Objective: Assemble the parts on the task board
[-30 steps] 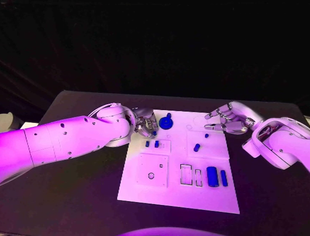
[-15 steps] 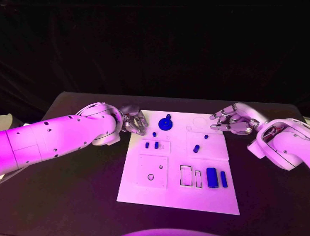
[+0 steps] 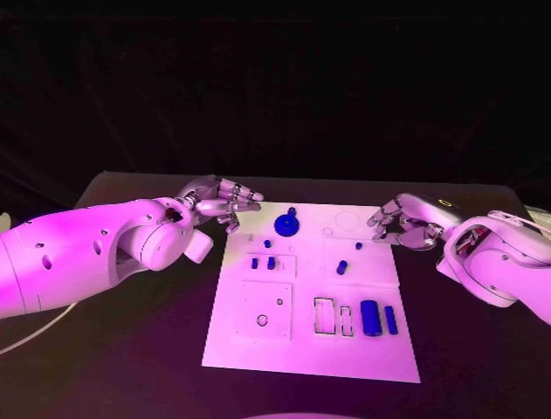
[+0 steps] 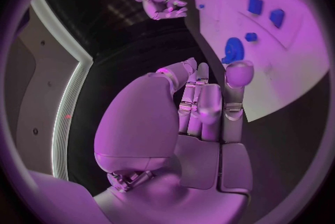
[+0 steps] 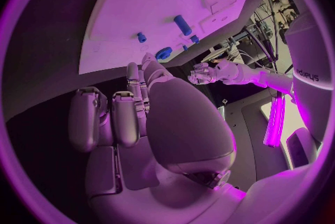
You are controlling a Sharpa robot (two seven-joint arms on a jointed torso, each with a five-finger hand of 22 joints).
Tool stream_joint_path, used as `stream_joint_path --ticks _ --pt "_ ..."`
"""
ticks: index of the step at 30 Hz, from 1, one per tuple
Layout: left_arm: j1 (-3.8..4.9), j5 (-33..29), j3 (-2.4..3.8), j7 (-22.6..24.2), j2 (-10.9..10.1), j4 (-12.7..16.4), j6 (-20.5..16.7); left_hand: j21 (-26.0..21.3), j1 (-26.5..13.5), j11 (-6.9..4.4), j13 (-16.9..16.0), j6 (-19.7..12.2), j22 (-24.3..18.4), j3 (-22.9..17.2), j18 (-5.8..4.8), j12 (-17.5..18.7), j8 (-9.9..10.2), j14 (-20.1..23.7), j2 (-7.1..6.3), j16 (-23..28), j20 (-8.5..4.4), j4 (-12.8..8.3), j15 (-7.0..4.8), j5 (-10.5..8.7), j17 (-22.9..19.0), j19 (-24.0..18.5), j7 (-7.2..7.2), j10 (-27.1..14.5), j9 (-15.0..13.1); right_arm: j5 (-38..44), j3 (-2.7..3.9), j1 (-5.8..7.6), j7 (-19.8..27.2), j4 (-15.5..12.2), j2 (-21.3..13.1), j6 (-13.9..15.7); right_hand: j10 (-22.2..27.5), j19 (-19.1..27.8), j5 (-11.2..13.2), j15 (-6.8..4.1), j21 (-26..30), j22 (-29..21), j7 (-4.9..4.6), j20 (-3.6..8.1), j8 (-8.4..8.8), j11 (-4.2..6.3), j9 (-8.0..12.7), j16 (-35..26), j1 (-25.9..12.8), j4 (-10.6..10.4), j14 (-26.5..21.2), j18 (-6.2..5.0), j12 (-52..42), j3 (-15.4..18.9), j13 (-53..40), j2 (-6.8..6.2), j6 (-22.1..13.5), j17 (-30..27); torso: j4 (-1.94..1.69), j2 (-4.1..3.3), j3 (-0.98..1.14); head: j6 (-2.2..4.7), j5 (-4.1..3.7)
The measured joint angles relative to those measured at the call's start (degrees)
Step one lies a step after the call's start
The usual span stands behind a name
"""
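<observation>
Small blue plastic parts [image 3: 371, 315] lie loose on the white task board [image 3: 306, 353] (assembly looks barely begun), while the left hand [image 3: 225, 199] and right hand [image 3: 401, 225] hover empty, fingers loosely curled.

A matt black table [image 3: 124, 349] carries a smooth, flat white board [image 3: 275, 345] with a dull sheen. The small blue parts [image 3: 371, 316] look like smooth moulded plastic. Both arms have glossy white shells. The left hand [image 3: 225, 202] and right hand [image 3: 401, 225] look like satin silver metal.
</observation>
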State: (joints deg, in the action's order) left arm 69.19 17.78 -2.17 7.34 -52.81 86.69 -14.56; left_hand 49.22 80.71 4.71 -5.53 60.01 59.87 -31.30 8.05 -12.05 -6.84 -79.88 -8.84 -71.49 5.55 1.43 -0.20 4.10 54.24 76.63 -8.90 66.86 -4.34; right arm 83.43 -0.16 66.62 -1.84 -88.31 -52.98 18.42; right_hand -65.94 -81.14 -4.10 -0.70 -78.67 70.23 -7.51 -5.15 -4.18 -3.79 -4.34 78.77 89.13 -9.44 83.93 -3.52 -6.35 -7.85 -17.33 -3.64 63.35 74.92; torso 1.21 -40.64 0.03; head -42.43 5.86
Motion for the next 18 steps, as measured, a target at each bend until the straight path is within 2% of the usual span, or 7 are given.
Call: stream_joint_path --ticks 4,5,7,12,13,18 --pt "-0.12 -12.78 -0.14 5.12 -1.17 1.15 -0.70 -5.00 -0.29 0.00 -0.39 0.00 -3.46 0.51 0.05 -1.06 0.00 2.19 0.33 2.57 -0.03 0.01 0.01 0.00 -4.29 -2.34 0.00 0.00 0.19 5.81 0.00 -0.08 -2.64 -0.92 0.20 -0.65 0.00 0.00 0.16 0.00 0.34 -0.61 0.01 0.00 0.23 -0.01 0.06 -0.58 -0.93 -0.50 0.00 0.00 0.65 -1.15 1.92 -0.91 0.01 0.00 -0.07 -0.02 -0.04 -0.01 -0.54" --pt "-0.14 -14.90 -0.16 5.98 -1.38 1.25 -0.78 -5.54 -0.29 0.00 -0.45 0.00 -3.81 0.54 0.73 -1.28 0.00 2.18 0.33 2.76 -0.04 -0.03 0.02 0.00 -4.67 -2.34 0.00 0.00 0.19 6.88 0.00 -0.08 -3.18 -1.02 0.33 -0.83 0.00 0.00 0.23 0.00 0.41 -0.75 0.01 0.00 0.23 -0.01 0.08 -0.67 -1.12 -0.58 0.00 0.00 0.73 -1.50 2.33 -1.10 0.01 0.00 -0.09 -0.02 -0.07 -0.02 -0.62" --pt "-0.17 -19.00 -0.20 7.70 -1.72 1.43 -0.91 -6.24 -0.28 0.00 -0.50 0.00 -4.29 0.82 0.87 -1.46 0.00 2.38 0.33 2.79 0.17 0.00 0.15 0.00 -5.15 -2.54 0.00 0.00 0.21 9.19 0.00 -0.08 -4.36 -1.15 0.88 -1.29 0.00 0.00 0.24 -0.01 0.59 -0.93 0.01 0.00 0.23 -0.01 0.12 -0.67 -1.21 -0.68 0.00 0.00 1.10 -2.10 3.12 -1.20 0.01 0.00 -0.11 -0.02 -0.08 -0.05 -0.75" --pt "-0.20 -24.67 -0.22 10.15 -2.01 1.85 -0.99 -6.88 -0.61 0.00 -0.64 0.00 -4.85 1.24 0.85 -1.77 0.00 2.58 0.65 2.99 -0.02 0.10 0.01 0.00 -5.65 -2.76 0.00 0.00 0.25 13.07 -0.11 -0.09 -6.51 -0.97 2.51 -2.62 0.01 0.21 0.24 -0.01 0.90 -1.50 0.18 -0.21 0.23 -0.01 0.18 -1.18 -1.82 -1.07 0.00 0.00 1.67 -3.84 5.15 -1.80 0.18 -0.01 -0.12 -0.05 -0.15 -0.09 -1.03" --pt "-0.20 -25.35 -0.22 10.47 -2.03 1.98 -0.99 -7.17 -0.66 0.00 -0.64 0.00 -5.01 1.29 0.86 -1.96 0.00 2.61 0.70 3.21 0.17 0.15 0.04 0.00 -5.74 -2.95 0.00 0.00 0.30 13.62 -0.15 -0.10 -6.82 -0.82 2.80 -2.90 0.05 0.21 0.24 -0.01 1.14 -1.66 0.18 -0.21 0.23 -0.06 0.18 -1.39 -1.83 -1.13 0.00 0.00 1.76 -4.15 5.54 -2.28 0.18 -0.01 -0.13 -0.07 -0.19 -0.10 -1.12" --pt "-0.22 -27.45 -0.22 11.73 -2.09 2.60 -0.95 -7.61 -0.91 0.00 -0.72 -0.01 -5.38 1.70 0.86 -2.15 0.00 2.78 0.45 3.21 0.17 0.08 0.21 0.00 -6.03 -2.95 0.00 0.00 0.31 15.69 -0.39 -0.33 -8.12 0.27 4.26 -4.39 0.35 0.21 0.24 -0.01 1.47 -2.07 0.26 -0.21 0.23 -0.10 0.18 -1.66 -1.88 -1.15 -0.01 0.00 1.98 -5.55 6.92 -2.34 0.25 -0.01 -0.14 -0.10 -0.21 -0.20 -1.27"
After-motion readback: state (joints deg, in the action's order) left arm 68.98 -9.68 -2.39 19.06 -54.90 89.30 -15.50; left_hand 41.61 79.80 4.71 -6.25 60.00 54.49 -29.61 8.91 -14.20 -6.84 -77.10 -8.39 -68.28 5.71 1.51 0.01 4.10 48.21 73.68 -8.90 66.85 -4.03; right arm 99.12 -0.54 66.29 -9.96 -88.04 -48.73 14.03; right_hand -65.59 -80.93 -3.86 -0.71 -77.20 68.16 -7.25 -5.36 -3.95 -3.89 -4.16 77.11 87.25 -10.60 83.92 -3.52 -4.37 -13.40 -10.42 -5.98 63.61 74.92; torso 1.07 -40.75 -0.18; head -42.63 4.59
